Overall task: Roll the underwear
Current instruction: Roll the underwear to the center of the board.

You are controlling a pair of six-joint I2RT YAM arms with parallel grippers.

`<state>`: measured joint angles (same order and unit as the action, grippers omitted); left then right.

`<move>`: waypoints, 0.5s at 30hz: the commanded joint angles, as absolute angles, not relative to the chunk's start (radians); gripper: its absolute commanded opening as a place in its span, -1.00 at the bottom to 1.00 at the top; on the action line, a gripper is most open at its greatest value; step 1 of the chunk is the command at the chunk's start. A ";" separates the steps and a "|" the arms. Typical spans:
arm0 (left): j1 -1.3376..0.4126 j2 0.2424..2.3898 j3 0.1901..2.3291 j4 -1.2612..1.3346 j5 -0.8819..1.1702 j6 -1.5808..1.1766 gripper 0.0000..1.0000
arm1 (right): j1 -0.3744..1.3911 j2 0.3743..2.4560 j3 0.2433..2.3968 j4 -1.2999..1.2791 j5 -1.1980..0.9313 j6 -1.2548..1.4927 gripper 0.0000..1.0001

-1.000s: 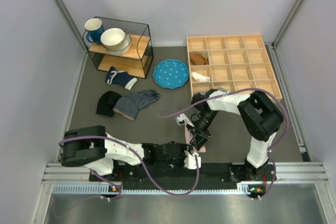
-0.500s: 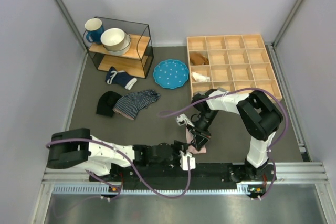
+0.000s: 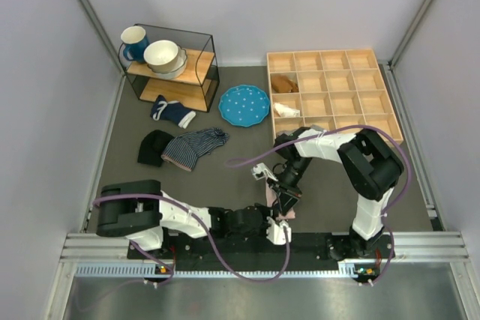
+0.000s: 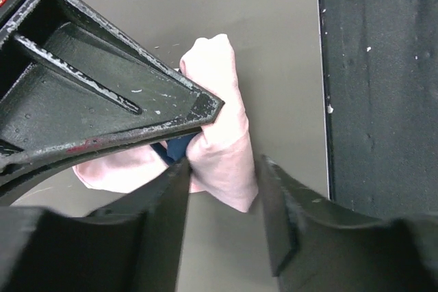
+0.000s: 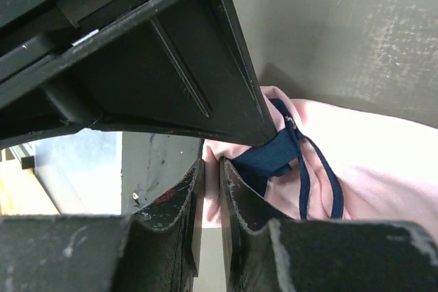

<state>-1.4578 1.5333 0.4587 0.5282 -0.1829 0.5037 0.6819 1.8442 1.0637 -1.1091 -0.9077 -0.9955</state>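
Observation:
The underwear (image 3: 286, 216) is a small light pink cloth with navy trim, bunched on the grey mat near the front edge. In the left wrist view the underwear (image 4: 220, 128) has a corner lying between the open fingers of my left gripper (image 4: 222, 200); one finger touches the cloth and the other stands apart. My right gripper (image 5: 210, 193) is shut on a fold of the pink underwear (image 5: 369, 162), next to its navy trim (image 5: 274, 155). From above, my right gripper (image 3: 282, 203) comes down from behind and my left gripper (image 3: 278, 225) reaches in from the left.
A wooden compartment tray (image 3: 390, 103) stands at the back right, a blue plate (image 3: 244, 103) beside it. A striped garment (image 3: 196, 146), a black cloth (image 3: 154, 148) and a navy sock (image 3: 172, 112) lie at the left. A shelf with cups (image 3: 171, 65) stands behind. The black base rail (image 4: 383, 66) is close by.
My left gripper has moved only a little, staying close to the underwear. My right gripper has stayed on the cloth, nearly still.

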 commanded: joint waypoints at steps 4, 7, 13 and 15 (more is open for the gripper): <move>-1.459 1.557 0.515 0.496 -0.161 0.497 -0.90 | 0.667 1.853 1.095 -1.131 -0.934 -1.025 -0.70; -1.445 1.549 0.535 0.410 -0.101 0.451 -1.00 | 0.654 1.838 1.100 -1.127 -0.931 -1.020 -0.68; -1.349 1.580 0.630 0.229 0.149 0.278 -1.00 | 0.514 1.698 1.075 -1.048 -0.885 -0.963 -0.41; -1.292 1.606 0.664 0.180 0.253 0.229 -1.00 | 0.470 1.590 1.037 -0.961 -0.852 -0.912 -0.28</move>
<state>-1.3651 1.5623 0.5980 0.3054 0.0250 0.3660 0.5659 1.7828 1.0592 -1.0870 -0.8833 -0.9733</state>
